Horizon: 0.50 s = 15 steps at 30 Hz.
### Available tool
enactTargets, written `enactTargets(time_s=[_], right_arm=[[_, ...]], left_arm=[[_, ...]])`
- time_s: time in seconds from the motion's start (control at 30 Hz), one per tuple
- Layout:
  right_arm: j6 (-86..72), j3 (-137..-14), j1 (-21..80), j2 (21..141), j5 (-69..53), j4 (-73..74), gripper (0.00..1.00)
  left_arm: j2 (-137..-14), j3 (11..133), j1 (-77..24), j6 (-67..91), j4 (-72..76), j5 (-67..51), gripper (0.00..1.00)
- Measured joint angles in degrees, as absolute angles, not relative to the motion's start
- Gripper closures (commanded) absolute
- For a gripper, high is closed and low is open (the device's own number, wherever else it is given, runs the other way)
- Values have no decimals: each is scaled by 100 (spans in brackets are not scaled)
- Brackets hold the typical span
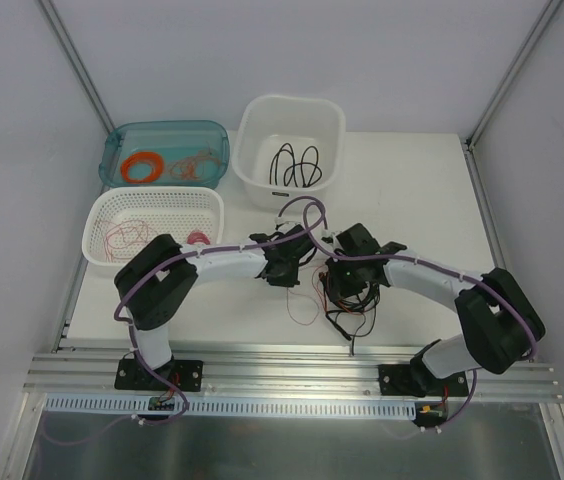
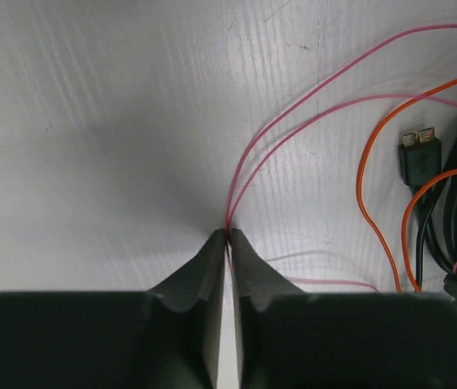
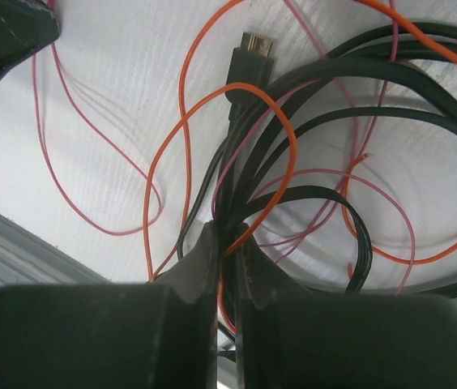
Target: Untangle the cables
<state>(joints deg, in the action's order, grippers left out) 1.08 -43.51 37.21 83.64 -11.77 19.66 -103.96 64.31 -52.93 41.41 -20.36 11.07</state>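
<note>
The left tool (image 2: 227,237) is pinched tight on a thin pink wire (image 2: 293,97), which loops away across the white bench (image 1: 402,190). Close beside it, the right tool (image 3: 225,231) is clamped on a black cable (image 3: 350,89), with an orange wire (image 3: 212,105) crossing at its tips. The cables (image 1: 347,295) lie in a loose tangle on the bench, under the right tool and near the front edge.

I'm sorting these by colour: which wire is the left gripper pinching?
The pink wire: both strands run into the shut jaws of the left gripper. The orange wire and black cable lie off to its side.
</note>
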Motion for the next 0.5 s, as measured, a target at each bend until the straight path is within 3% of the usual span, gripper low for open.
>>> enactTargets(time_s=[0.5], right_arm=[[-303,-4084,3166,8027,-1068,1944,99]], left_arm=[[-9813,6272,-5317,4211,-2390,2047,100]])
